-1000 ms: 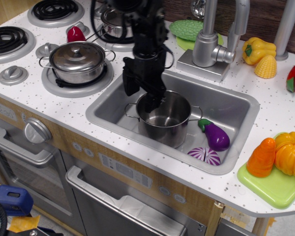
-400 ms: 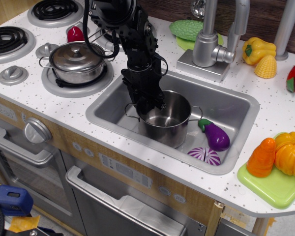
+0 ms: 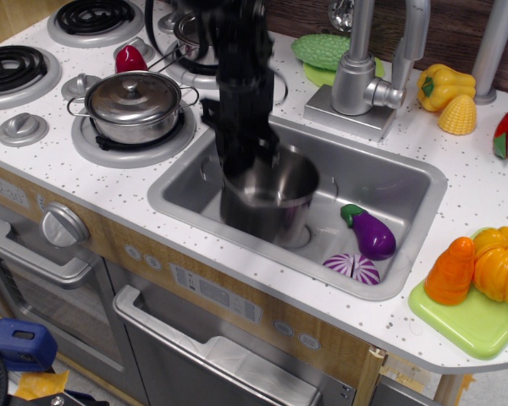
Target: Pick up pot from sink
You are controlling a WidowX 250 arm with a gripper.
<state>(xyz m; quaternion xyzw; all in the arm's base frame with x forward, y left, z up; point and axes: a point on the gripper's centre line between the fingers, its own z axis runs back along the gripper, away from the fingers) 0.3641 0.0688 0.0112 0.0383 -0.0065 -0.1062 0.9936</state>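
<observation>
The shiny steel pot (image 3: 269, 201) is blurred by motion and hangs tilted in the left half of the grey sink (image 3: 388, 189), its base apparently off the basin floor. My black gripper (image 3: 251, 159) comes down from the top of the view. It is shut on the pot's left rim, one finger inside the wall and one outside. The pot's wire handles are blurred but still visible.
A purple eggplant (image 3: 369, 233) and a purple-white vegetable (image 3: 353, 269) lie in the sink's right half. A lidded steel pot (image 3: 135, 101) stands on the burner to the left. The faucet (image 3: 364, 72) rises behind the sink. A green board (image 3: 470, 326) with orange vegetables lies at the right.
The gripper has closed on the pot's rim and risen. The pot has moved up and slightly left from where it stood on the sink floor, and now appears blurred.
</observation>
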